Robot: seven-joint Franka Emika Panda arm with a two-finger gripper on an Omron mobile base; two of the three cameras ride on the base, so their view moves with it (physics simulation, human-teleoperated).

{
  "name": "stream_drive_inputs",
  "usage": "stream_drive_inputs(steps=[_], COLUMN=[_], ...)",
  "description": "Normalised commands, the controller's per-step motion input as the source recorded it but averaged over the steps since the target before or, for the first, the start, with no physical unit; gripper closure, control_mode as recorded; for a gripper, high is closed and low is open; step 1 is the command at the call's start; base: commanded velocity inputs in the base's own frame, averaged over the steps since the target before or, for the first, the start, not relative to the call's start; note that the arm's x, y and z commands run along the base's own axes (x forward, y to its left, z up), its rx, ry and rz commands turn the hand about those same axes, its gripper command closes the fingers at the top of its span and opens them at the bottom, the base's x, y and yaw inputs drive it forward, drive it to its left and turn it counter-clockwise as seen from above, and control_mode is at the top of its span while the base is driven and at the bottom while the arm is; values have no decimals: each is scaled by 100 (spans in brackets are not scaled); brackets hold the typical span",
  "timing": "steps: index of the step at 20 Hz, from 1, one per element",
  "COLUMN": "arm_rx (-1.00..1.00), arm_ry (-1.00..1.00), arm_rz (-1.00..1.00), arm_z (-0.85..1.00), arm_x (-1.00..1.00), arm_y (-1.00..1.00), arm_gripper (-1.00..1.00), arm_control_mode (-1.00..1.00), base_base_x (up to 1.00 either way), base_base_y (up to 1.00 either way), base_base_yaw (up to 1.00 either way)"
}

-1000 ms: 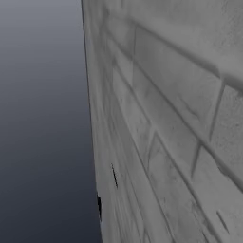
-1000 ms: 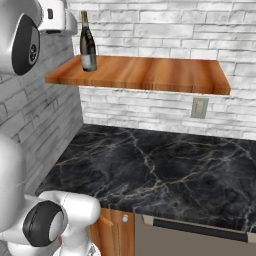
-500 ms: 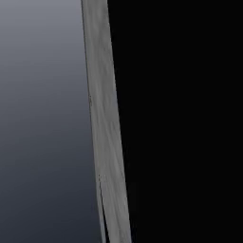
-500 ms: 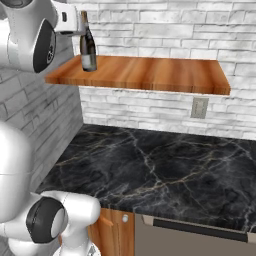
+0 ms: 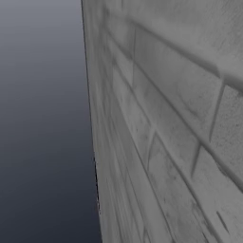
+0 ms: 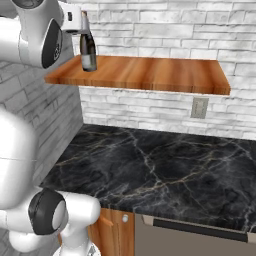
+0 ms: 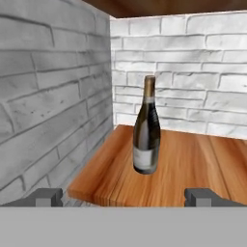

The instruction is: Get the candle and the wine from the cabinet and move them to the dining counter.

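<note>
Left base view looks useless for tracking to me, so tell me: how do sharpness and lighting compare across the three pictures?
Left base view: a brick wall pressed close, soft and smeared, beside a flat grey gradient. Right base view: crisp, evenly lit, with pale veins clear on the counter and the wine bottle readable on the shelf. Hand view: bottle sharp and centred, with a soft sheen on the glass; gripper open.

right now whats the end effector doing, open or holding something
End effector: open and empty, fingertips spread wide, short of the wine that stands upright on the cabinet.
</note>
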Motion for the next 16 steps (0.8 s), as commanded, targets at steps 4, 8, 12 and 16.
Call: stream_drive_inputs(steps=[4,8,12,16], arm_rx=[0,0,0,0], arm_ry=[2,3,4,2], arm_rz=[0,0,0,0], arm_z=[0,0,0,0], arm_x=[28,25,27,36], arm_y=[0,0,0,2], arm_gripper=[-100,-100,-100,-100], arm_control_mode=[-100,-100,-100,-100], base_base_x=[0,0,0,0], base_base_y=[0,0,0,0], base_base_yaw=[0,0,0,0])
